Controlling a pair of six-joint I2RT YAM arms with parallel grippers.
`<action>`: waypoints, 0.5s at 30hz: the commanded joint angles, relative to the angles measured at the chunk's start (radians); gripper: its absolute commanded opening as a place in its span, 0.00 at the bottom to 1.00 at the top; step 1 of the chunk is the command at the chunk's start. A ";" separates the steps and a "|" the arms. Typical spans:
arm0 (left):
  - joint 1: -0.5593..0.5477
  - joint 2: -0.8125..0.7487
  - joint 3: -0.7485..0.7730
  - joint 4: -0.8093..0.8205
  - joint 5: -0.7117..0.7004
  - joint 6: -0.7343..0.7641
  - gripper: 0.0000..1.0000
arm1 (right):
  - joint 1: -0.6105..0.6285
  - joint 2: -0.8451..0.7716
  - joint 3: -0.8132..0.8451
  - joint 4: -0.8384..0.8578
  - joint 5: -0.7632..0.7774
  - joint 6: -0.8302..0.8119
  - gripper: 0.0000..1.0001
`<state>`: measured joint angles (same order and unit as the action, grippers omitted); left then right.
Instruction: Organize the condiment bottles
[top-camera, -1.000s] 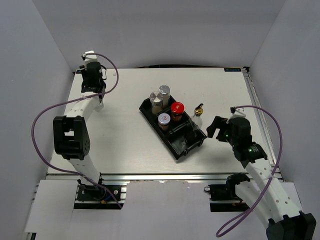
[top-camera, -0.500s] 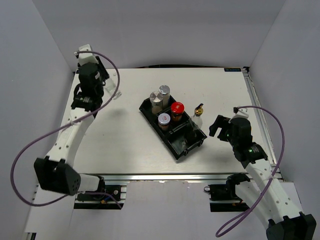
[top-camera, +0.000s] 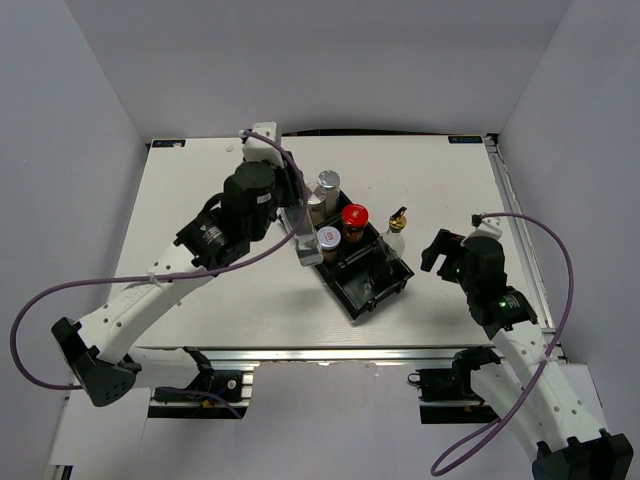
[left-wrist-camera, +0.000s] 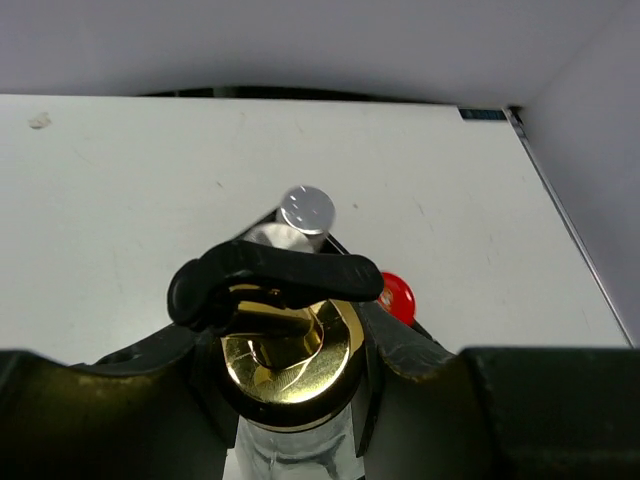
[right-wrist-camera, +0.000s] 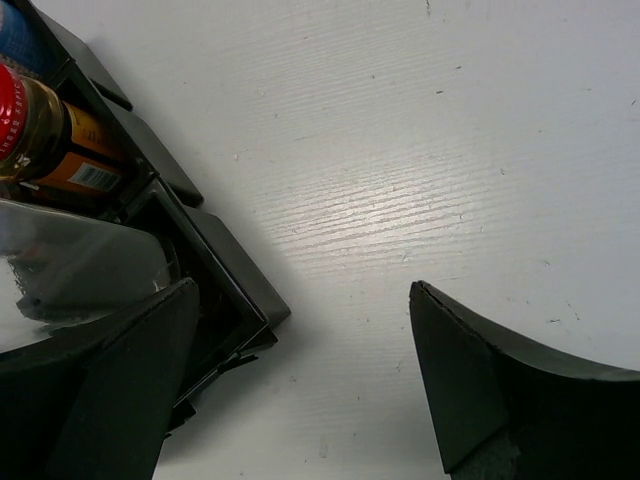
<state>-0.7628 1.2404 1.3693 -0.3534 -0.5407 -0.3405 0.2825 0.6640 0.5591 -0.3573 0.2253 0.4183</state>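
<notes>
Left gripper (left-wrist-camera: 292, 385) clamped on a tall glass bottle (top-camera: 309, 245) just below its gold spout, holding it upright at the left edge of the black tray (top-camera: 372, 292), just beside the silver-capped shakers (top-camera: 327, 183). The tray's long axis runs far-left to near-right, so its near-right compartment lies to the right of the bottle and nearer. A second gold-spouted bottle (top-camera: 397, 226) stands in the right part of the tray, nearer the right gripper (right-wrist-camera: 302, 285), whose jaws are apart and hold nothing.
</notes>
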 joint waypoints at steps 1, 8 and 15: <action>-0.065 -0.033 0.079 0.027 -0.039 -0.037 0.00 | -0.003 -0.017 -0.007 0.007 0.029 0.013 0.89; -0.191 -0.073 -0.039 0.151 0.126 -0.037 0.00 | -0.003 -0.012 -0.005 0.006 0.025 0.014 0.89; -0.282 -0.053 -0.136 0.287 0.113 0.021 0.00 | -0.003 -0.027 -0.010 0.014 0.020 0.013 0.90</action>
<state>-1.0222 1.2098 1.2182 -0.2337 -0.4335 -0.3344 0.2825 0.6518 0.5587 -0.3576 0.2340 0.4202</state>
